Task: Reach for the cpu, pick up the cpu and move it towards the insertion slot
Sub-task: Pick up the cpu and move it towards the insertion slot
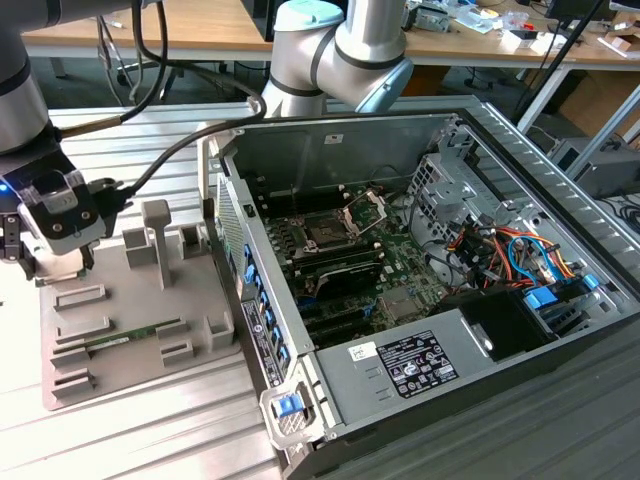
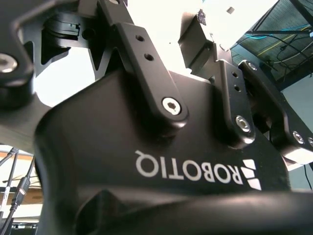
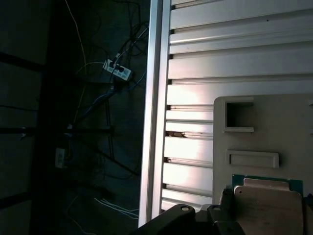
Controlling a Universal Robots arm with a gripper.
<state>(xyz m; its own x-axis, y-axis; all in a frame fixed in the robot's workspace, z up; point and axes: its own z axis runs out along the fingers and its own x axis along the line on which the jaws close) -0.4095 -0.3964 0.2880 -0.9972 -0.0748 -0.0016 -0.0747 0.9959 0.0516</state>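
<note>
The cpu [image 3: 266,205], a flat square chip with a pale metal top and a thin green edge, lies on the grey holder tray [image 3: 288,132] in the first wrist view. My gripper [image 1: 25,262] hangs low over the tray's far corner at the exterior view's left, right at the cpu. Its black body [image 2: 161,161] shows close up in the second wrist view. The insertion slot [image 1: 325,232], a dark square socket with a raised silver frame, sits on the green board inside the open computer case, well to the exterior view's right of the gripper.
The grey tray [image 1: 150,380] has raised posts and recesses, with a green memory stick [image 1: 130,338] lying in one. The case's metal side wall [image 1: 245,290] stands between tray and board. Cables and a drive cage crowd the case's right side. The ribbed table edge [image 3: 156,122] runs beside the tray.
</note>
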